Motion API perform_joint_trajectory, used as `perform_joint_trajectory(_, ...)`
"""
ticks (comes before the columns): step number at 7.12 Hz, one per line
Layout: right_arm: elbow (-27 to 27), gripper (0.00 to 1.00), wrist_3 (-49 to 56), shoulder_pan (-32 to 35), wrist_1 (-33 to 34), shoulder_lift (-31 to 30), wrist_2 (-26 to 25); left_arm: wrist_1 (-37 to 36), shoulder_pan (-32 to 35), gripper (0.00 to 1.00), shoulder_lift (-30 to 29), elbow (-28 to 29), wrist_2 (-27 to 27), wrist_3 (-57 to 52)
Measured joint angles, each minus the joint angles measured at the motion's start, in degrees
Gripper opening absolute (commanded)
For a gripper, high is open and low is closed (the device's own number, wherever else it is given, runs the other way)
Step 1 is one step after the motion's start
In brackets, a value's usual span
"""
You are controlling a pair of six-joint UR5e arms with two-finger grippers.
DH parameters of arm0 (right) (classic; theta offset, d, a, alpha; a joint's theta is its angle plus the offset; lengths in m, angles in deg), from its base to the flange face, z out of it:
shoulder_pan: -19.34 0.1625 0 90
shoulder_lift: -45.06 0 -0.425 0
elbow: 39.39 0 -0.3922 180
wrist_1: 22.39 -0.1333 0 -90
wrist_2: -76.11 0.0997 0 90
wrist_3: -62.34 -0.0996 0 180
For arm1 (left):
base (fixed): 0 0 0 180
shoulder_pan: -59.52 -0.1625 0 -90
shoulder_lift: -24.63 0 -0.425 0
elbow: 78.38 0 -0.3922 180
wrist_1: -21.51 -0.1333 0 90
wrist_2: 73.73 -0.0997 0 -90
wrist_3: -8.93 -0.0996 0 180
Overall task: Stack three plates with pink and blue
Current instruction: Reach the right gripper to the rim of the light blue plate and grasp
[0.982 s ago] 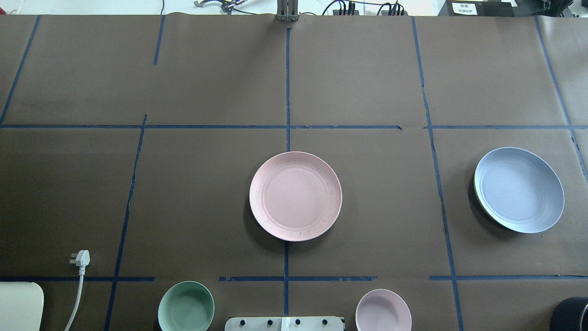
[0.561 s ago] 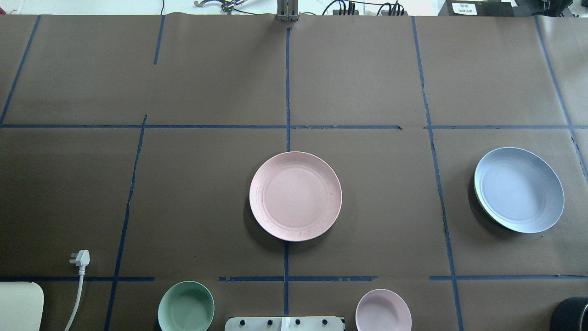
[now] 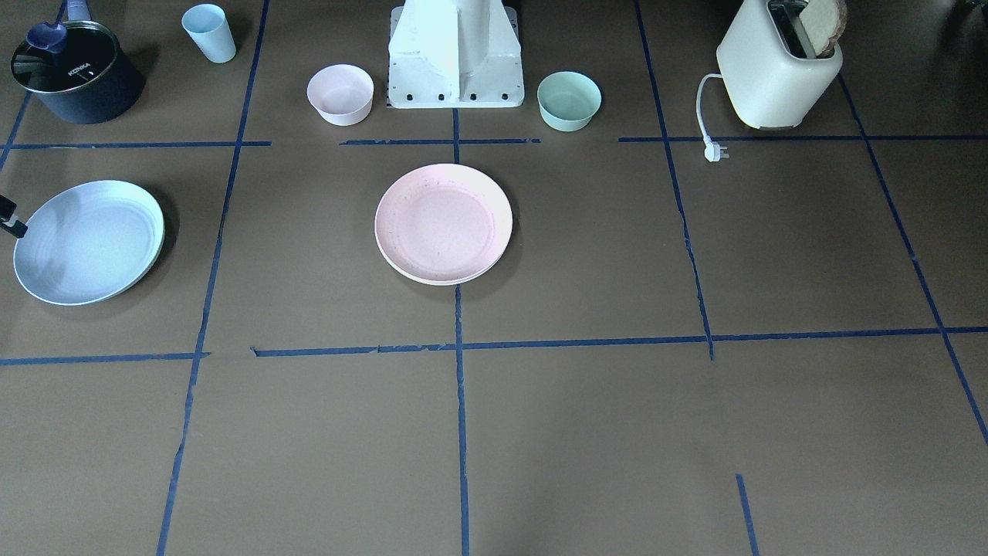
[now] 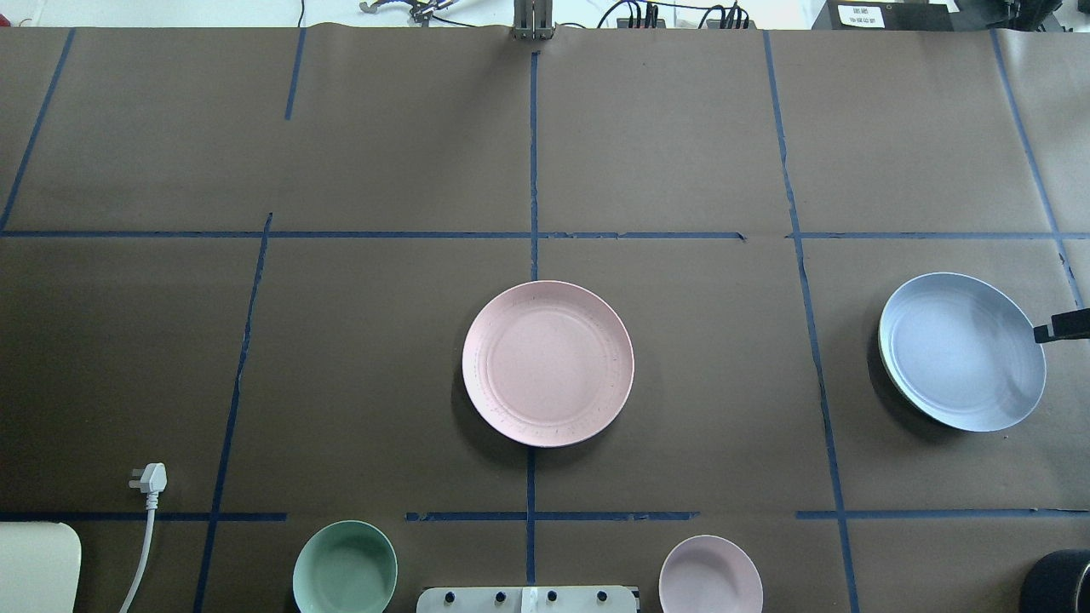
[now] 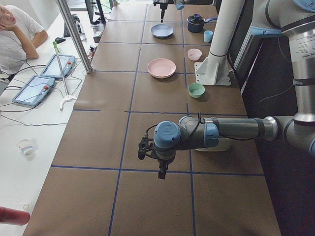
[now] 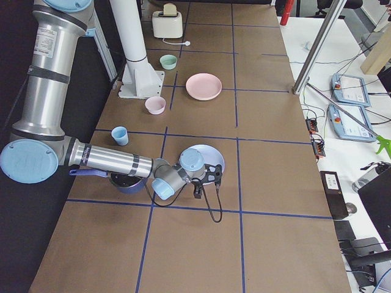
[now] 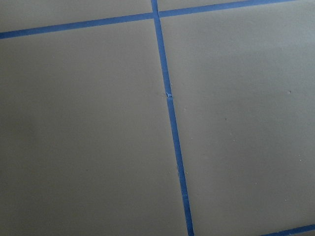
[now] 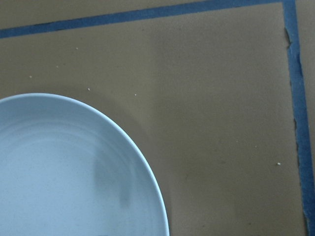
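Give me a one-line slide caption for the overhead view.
Pink plate centred, blue plate off to the right, right gripper by its rim; pink and blue not yet stacked.

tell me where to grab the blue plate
Pinch the blue plate by its thin rim on the robot's right, where the right gripper is close. It lies low and shallow on the table, so only the rim offers a hold.

Probably a robotics lab: teach pendants (image 5: 33, 90), tape-gridded table (image 4: 383, 153), seated operator (image 5: 15, 29).

Opposed views, shared pink plate (image 4: 547, 363)
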Motion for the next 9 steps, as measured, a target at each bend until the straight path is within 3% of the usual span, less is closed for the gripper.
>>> perform_joint_trajectory(1, -0.72, 0.61, -0.55, -1.29, -0.57, 0.12, -0.51, 0.00, 0.07, 1.00, 0.00, 0.00, -0.02, -0.04)
perform_joint_trajectory(3, -1.24, 0.20, -0.78, -2.62, -0.81, 0.89, -0.76, 0.00, 0.08, 1.00, 0.03, 0.01, -0.03, -0.15)
perform_joint_trajectory(5, -1.29, 0.02, -0.81, -2.93, -0.83, 1.25, -0.79, 0.00, 0.15, 1.00, 0.08, 0.03, -0.04, -0.27)
perform_joint_trajectory(9, -0.12, 0.00, -1.17, -2.88, -0.78, 1.30, -0.07, 0.00, 0.14, 1.00, 0.09, 0.03, -0.04, -0.28)
